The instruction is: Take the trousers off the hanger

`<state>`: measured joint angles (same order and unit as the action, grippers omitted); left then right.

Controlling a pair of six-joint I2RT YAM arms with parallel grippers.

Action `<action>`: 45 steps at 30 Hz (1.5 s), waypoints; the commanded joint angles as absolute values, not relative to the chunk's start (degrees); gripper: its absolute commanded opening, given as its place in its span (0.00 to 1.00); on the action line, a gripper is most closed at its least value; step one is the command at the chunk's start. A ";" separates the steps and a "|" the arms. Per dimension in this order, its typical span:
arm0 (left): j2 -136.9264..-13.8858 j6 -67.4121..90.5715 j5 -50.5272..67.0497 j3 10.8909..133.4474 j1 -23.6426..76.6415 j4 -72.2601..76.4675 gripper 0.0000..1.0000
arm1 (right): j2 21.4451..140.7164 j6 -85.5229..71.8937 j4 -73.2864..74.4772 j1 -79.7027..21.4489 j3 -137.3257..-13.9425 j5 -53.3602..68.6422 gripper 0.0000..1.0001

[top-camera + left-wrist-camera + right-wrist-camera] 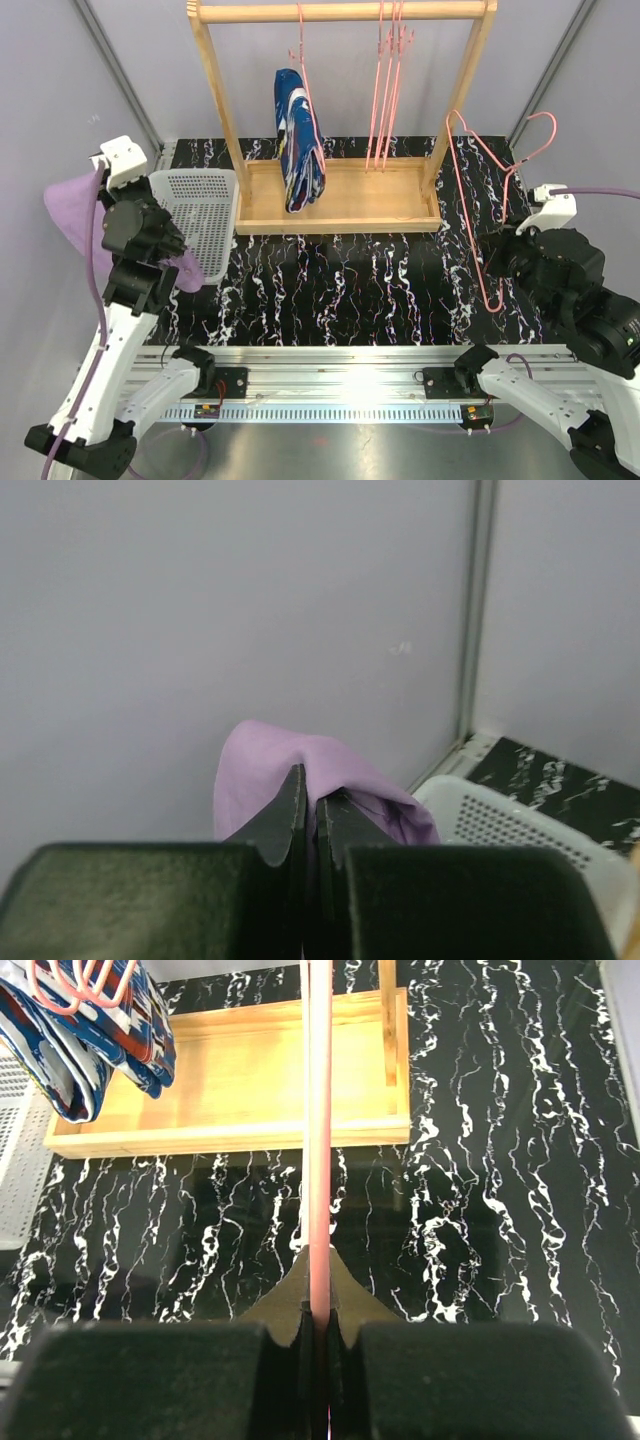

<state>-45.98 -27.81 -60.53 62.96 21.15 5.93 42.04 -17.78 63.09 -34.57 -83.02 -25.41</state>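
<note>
The dark blue splashed trousers (297, 140) hang folded over a pink hanger (308, 80) on the wooden rack (340, 12); they also show in the right wrist view (85, 1035). My left gripper (160, 262) is shut on the lilac trousers (72, 212), held at the far left beside the basket; in the left wrist view the cloth (290, 770) drapes over my closed fingertips. My right gripper (497, 250) is shut on an empty pink hanger (470, 215), held off the rack at the right; its wire (320, 1140) runs up between my fingers.
A white perforated basket (205, 215) stands tilted left of the rack's wooden base (350, 200). Several empty pink hangers (388, 80) hang on the rail's right part. Grey walls close in on both sides.
</note>
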 commanded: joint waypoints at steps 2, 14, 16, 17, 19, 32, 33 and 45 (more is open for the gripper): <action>-47.72 -23.82 -53.09 60.74 16.35 5.53 0.00 | 41.40 -17.67 60.65 -34.63 -83.59 -22.85 0.00; -76.17 -32.50 -55.71 60.64 15.91 17.13 0.00 | 38.67 -18.19 58.80 -34.63 -81.65 -19.95 0.00; -83.12 -32.87 -58.79 62.92 15.91 16.52 0.00 | 38.24 -18.19 58.80 -34.63 -81.65 -19.60 0.00; -85.06 -33.05 -59.67 64.41 15.91 16.26 0.00 | 38.23 -18.19 58.71 -34.63 -81.56 -19.51 0.00; -89.71 -32.00 -60.99 66.09 16.00 15.12 0.00 | 37.97 -17.84 58.62 -34.72 -81.56 -19.60 0.00; -106.33 -25.66 -68.98 68.29 14.68 10.11 0.00 | 37.53 -16.70 58.27 -34.63 -82.88 -19.60 0.00; -107.13 -25.40 -69.43 69.16 14.59 9.15 0.00 | 37.53 -16.70 58.18 -34.63 -83.05 -19.60 0.00; -99.50 -4.40 -46.94 71.01 13.27 -8.69 0.62 | 37.62 -17.14 58.71 -34.63 -84.55 -19.07 0.00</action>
